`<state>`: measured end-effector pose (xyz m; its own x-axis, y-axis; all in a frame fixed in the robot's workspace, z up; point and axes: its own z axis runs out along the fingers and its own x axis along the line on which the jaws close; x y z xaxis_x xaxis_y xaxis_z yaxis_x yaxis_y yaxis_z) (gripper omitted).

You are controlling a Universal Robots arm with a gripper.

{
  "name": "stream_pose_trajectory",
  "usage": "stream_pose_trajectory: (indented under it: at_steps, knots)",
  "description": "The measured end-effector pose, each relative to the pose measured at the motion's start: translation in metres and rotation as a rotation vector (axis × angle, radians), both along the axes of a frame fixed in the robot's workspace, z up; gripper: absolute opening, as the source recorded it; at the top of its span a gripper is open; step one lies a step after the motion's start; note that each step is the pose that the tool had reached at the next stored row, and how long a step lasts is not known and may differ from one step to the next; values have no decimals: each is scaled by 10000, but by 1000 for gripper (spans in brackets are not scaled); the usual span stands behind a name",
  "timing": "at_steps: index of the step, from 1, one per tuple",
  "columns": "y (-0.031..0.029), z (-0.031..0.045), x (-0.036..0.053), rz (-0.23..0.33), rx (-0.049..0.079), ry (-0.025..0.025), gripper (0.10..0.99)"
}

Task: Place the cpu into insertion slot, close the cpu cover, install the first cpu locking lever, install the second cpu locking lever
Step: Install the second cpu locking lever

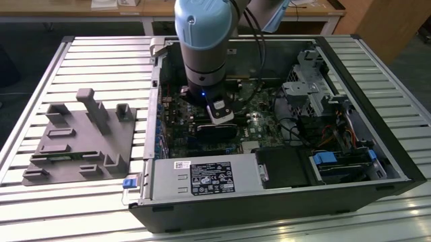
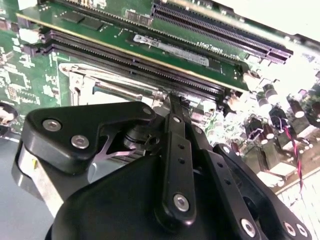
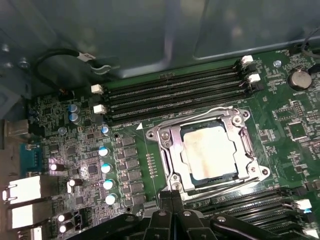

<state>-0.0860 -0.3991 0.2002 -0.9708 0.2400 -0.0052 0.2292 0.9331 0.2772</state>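
Observation:
The cpu (image 3: 207,152), a pale grey square chip, lies in the insertion slot (image 3: 167,150), and the silvery cover frame (image 3: 250,150) lies flat around it. One thin wire lever (image 3: 215,110) runs along the slot's side by the memory slots. A second lever (image 3: 225,186) runs along the opposite side. My gripper (image 3: 173,196) is shut with nothing between its fingers, its tips just off the slot's edge near that second lever. In the second wrist view the gripper (image 2: 173,100) points at the slot's metal rim (image 2: 95,80). In the exterior view the gripper (image 1: 222,120) hangs low inside the open computer case.
Long black memory slots (image 3: 175,92) flank the socket on two sides. Capacitors (image 3: 105,167) stand on the board beside it. A white-labelled power supply box (image 1: 202,177), a drive cage (image 1: 310,91) and cables crowd the case. A grey fixture (image 1: 81,141) sits on the slatted table.

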Motion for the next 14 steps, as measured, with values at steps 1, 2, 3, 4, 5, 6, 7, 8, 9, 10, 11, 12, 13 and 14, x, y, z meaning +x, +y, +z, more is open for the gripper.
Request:
stream_pose_trajectory:
  at_steps: [1, 2, 3, 4, 5, 6, 7, 8, 9, 10, 11, 12, 13, 14]
  knots:
    - [0, 16, 0, 0, 0, 0, 106]
    - [0, 34, 0, -1, 0, 0, 106]
    - [0, 51, 0, 0, 0, 0, 106]
    - [0, 64, 0, 0, -1, 0, 106]
    - [0, 75, 0, 0, -2, 1, 106]
    - [0, 86, 1, 0, -6, 1, 106]
    - [0, 95, 1, -1, -17, 1, 106]
    - [1, 100, 4, 1, -53, -2, 106]
    - [0, 105, 5, -1, -152, -1, 106]
    - [-1, 108, 6, -8, -285, 1, 106]
    - [0, 109, 7, -19, -435, 0, 106]
    - [-1, 109, 10, -31, -567, 2, 106]
    - [0, 109, 17, -37, -602, 1, 106]
    - [0, 109, 28, -45, -608, 1, 106]
